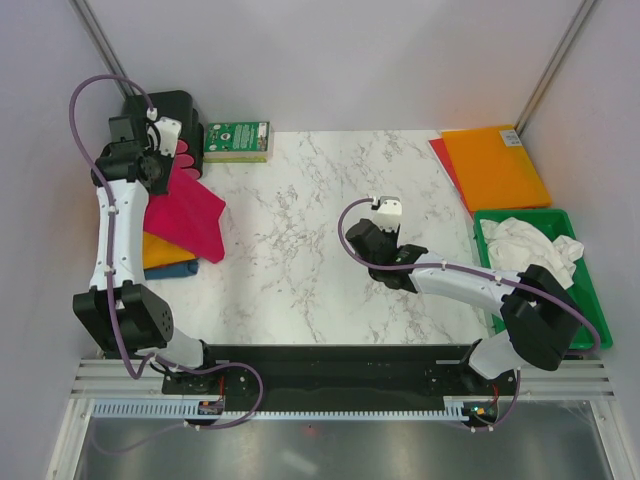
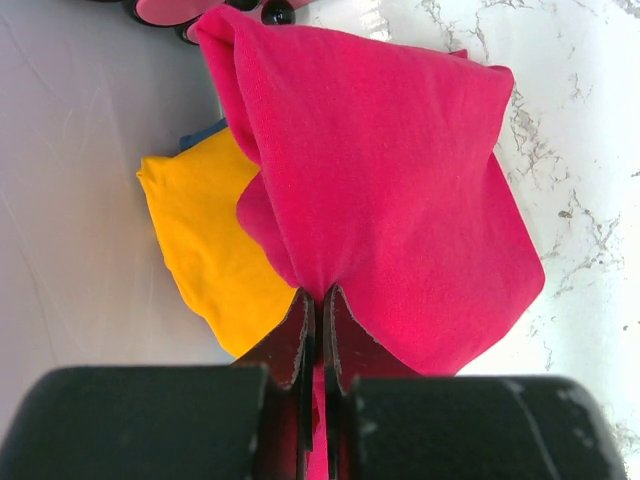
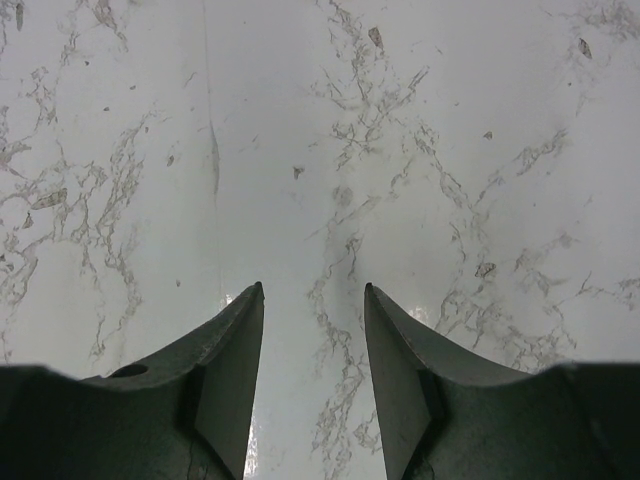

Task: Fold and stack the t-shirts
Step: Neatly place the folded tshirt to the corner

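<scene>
Writing: print on flat green box (image 1: 237,140) unreadable | Around: crumpled white t-shirt (image 1: 525,240) in green plastic tray (image 1: 590,300), right; flat orange plastic sheet (image 1: 495,165) beyond | My left end effector (image 2: 318,295): clamped on crimson-red cloth t-shirt (image 2: 400,200), over folded golden-yellow t-shirt (image 2: 210,250) | My right end effector (image 3: 313,290): apart, empty, above white marble counter (image 3: 450,150)

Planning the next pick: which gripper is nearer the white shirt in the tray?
Right. The right gripper hangs mid-table, left of the white shirt; the left gripper holds the red shirt far across.

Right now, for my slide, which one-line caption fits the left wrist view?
Left tool shut on the crimson-red t-shirt, whose cloth hides part of the golden-yellow t-shirt on the marble table.
</scene>
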`<state>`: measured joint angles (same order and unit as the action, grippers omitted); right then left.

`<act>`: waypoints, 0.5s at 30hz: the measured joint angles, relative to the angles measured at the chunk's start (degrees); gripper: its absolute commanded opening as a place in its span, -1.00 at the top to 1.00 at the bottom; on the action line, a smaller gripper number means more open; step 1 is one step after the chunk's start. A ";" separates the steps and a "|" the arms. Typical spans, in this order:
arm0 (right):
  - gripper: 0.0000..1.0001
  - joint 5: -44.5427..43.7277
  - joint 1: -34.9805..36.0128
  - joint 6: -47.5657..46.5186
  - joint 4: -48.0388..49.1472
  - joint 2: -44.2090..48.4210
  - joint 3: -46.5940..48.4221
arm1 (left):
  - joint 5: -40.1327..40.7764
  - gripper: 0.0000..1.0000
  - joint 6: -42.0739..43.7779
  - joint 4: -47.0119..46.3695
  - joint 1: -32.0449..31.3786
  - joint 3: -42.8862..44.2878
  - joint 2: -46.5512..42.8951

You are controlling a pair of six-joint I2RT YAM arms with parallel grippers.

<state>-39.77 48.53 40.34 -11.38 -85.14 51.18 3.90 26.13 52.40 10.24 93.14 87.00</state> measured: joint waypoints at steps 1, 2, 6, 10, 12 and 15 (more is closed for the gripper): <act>-0.05 0.11 0.00 0.04 0.09 0.00 -0.13 | -0.07 0.96 0.07 -0.02 0.09 0.00 -0.02; -0.05 0.26 0.00 0.13 0.13 -0.02 -0.17 | -0.17 0.96 0.11 -0.02 0.09 0.00 0.00; -0.05 0.59 0.00 0.17 0.31 -0.09 -0.17 | -1.03 0.96 0.15 0.09 0.02 0.13 -0.02; -0.05 0.98 0.00 0.17 0.28 -0.09 -0.17 | -1.03 0.96 0.46 1.07 0.04 2.23 -0.02; -0.05 1.05 0.00 0.20 0.26 -0.09 -0.17 | -1.05 0.96 0.63 1.79 0.07 4.35 0.00; -0.05 1.25 0.00 0.35 0.28 -0.11 -0.17 | -1.09 0.96 1.01 2.19 0.33 8.55 0.00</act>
<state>-38.52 48.53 40.69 -11.09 -85.25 51.00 2.81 27.14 54.59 10.57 101.69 87.00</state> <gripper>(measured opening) 0.525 0.040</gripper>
